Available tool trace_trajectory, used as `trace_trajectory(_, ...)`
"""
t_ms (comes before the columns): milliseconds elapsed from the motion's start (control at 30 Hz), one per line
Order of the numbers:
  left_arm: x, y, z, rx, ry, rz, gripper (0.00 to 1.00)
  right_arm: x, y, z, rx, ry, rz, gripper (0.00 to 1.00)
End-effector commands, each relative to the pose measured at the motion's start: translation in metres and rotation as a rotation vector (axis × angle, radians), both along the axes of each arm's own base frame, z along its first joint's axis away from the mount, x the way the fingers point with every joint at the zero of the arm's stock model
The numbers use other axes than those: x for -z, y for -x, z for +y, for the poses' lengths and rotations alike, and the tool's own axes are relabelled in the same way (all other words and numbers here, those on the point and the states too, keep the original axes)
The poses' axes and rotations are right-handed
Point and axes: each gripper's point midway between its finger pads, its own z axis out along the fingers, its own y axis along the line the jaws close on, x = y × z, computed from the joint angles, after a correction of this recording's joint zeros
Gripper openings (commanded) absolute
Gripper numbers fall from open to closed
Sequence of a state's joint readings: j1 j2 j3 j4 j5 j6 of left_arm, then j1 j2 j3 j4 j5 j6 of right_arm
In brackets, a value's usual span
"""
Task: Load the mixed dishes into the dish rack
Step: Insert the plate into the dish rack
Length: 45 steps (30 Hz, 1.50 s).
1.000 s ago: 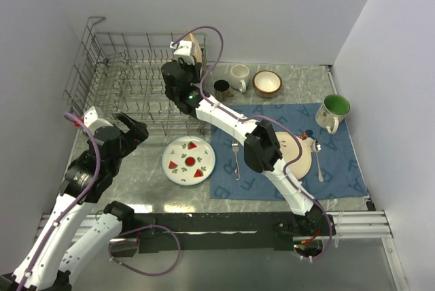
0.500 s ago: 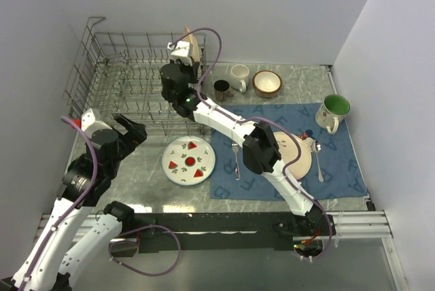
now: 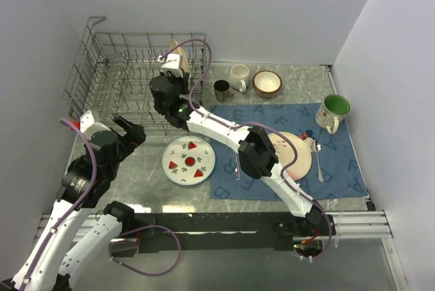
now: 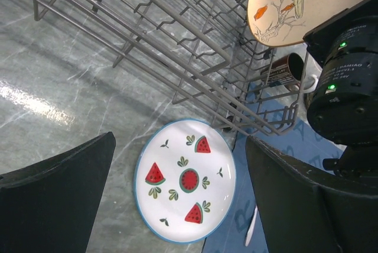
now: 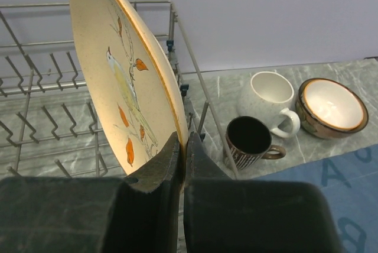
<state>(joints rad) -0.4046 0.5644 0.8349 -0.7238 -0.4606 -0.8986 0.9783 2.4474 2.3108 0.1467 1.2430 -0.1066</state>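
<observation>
Above the marbled grey tabletop (image 3: 146, 168), the right gripper (image 5: 182, 152), pinching a tan bird-painted ceramic plate (image 5: 127, 87), has swung leftward over the grey wire dish rack (image 3: 102, 83), seemingly nearing a slot; the left gripper (image 4: 177, 176) gapes.

Placemat: blue cloth (image 3: 340, 168), lying flat on the right half of the table as seen from my side; darker blue capital letters are printed all over it.
Placemat, my right wrist view: only a lower-right patch shows (image 5: 354, 200), its letters cut off by the frame edge.
Placemat, my left wrist view: a narrow blue strip on the right (image 4: 233, 235).
Table: grey marbled top (image 3: 146, 168), glossy; a white streak of glare in my left wrist view (image 4: 35, 102).
Walls: plain pale lilac-white, closing in the back (image 3: 272, 12), left (image 3: 27, 66) and right (image 3: 401, 53).
Rails: aluminium bars along the near table edge (image 3: 357, 223).
</observation>
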Motion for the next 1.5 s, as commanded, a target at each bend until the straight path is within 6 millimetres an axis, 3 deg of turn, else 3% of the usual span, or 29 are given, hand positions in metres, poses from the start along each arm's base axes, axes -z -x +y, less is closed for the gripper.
trace_trajectory(0, 0.004, 0.001, 0.004, -0.01, -0.027, 0.006, 0.99, -0.052, 0.002, -0.022, 0.083, -0.195, -0.121, 0.0)
trace_trajectory(200, 0.005, 0.001, 0.004, -0.01, -0.025, 0.008, 0.99, -0.076, 0.003, -0.029, 0.08, -0.232, -0.153, 0.0)
trace_trajectory(567, 0.008, 0.001, 0.004, -0.011, -0.025, 0.013, 0.99, -0.097, 0.003, -0.053, 0.152, -0.224, -0.193, 0.0)
trace_trajectory(867, 0.012, 0.0, 0.002, -0.007, -0.028, 0.023, 0.99, -0.076, 0.001, -0.052, 0.178, -0.176, -0.165, 0.0)
trace_trajectory(1467, 0.015, -0.001, 0.003, -0.013, -0.032, 0.029, 0.99, -0.057, 0.0, -0.016, 0.037, -0.223, -0.105, 0.0)
